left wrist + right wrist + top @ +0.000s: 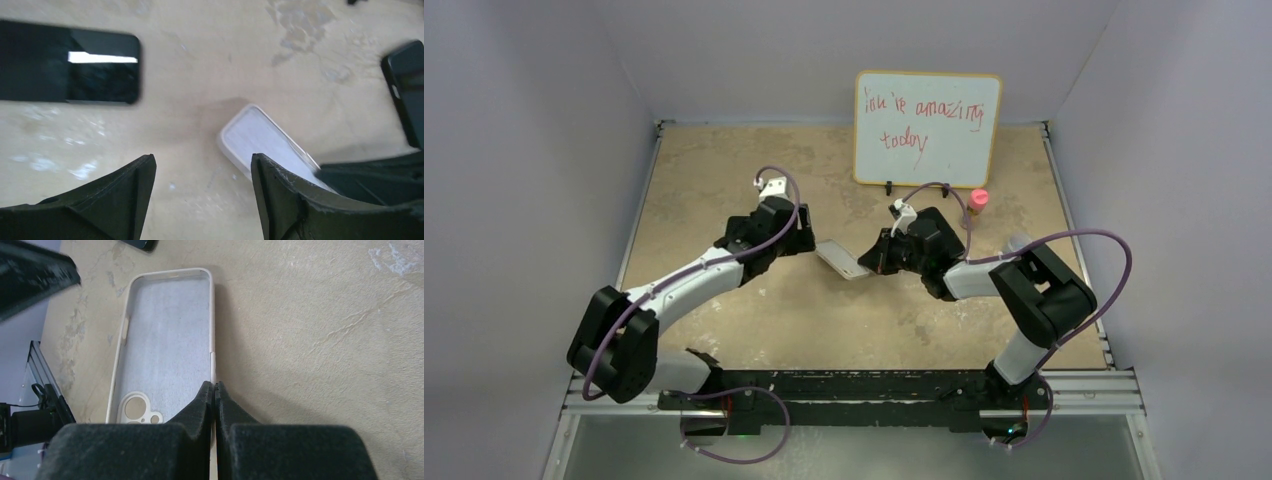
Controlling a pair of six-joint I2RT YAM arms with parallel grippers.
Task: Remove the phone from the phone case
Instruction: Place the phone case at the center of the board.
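Note:
The white phone case (pixel 170 335) is empty, its grey lining and camera cutout showing. My right gripper (pixel 214 390) is shut on the case's right side wall and holds it low over the table. In the top view the case (pixel 842 260) sits between the two grippers. The black phone (pixel 70 62) lies flat on the table, apart from the case (pixel 260 140), at the upper left of the left wrist view. My left gripper (pixel 202 200) is open and empty just beside the case's free end. In the top view my left arm hides the phone.
A whiteboard (pixel 927 128) with red writing stands at the back. A small pink-capped object (pixel 979 200) sits by its right foot. A black part of the right arm (pixel 405 95) shows at the right edge of the left wrist view. White walls enclose the tan table (pixel 724 170).

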